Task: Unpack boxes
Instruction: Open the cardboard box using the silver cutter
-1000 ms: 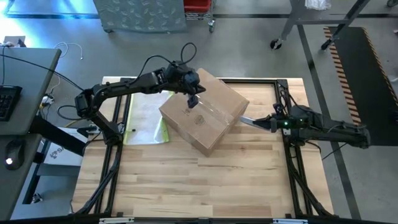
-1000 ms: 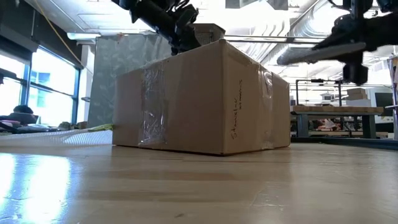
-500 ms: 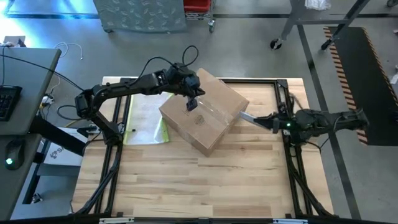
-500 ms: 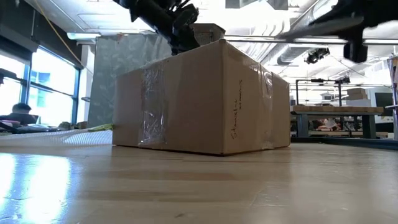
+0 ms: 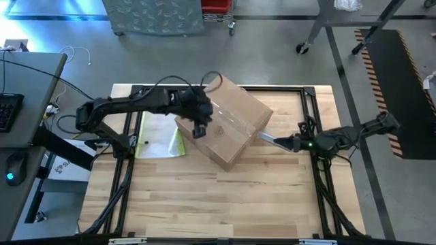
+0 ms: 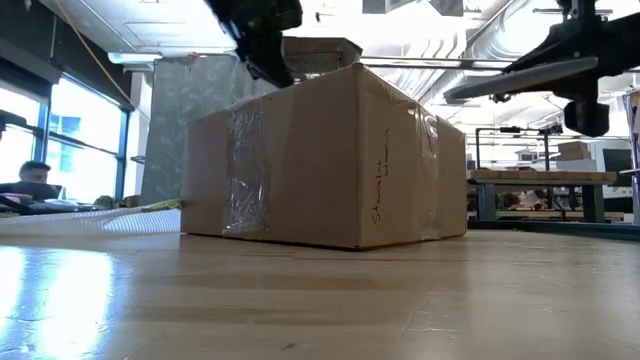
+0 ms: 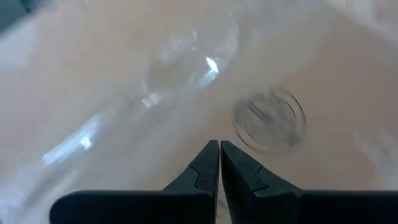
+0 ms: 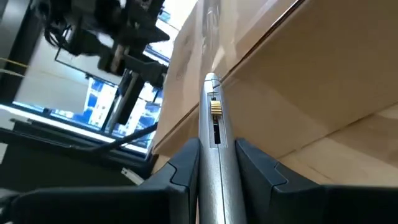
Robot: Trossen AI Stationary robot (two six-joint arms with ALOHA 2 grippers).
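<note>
Mid-table: carton (image 5: 225, 122) long axis diagonal; left fingers (image 7: 219, 163) pressed together, right fingers (image 8: 186, 163) clamping knife (image 8: 213, 134).

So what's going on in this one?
A two-armed robot is working on a taped brown carton that sits closed on the wooden table. The right claw grips a slim silver cutter, its tip near the carton's edge on the right side. The left claw is shut and empty, hovering just over the carton's top near the clear tape. A flat clear sleeve lies on the table beside the carton. The flaps are not yet open.
</note>
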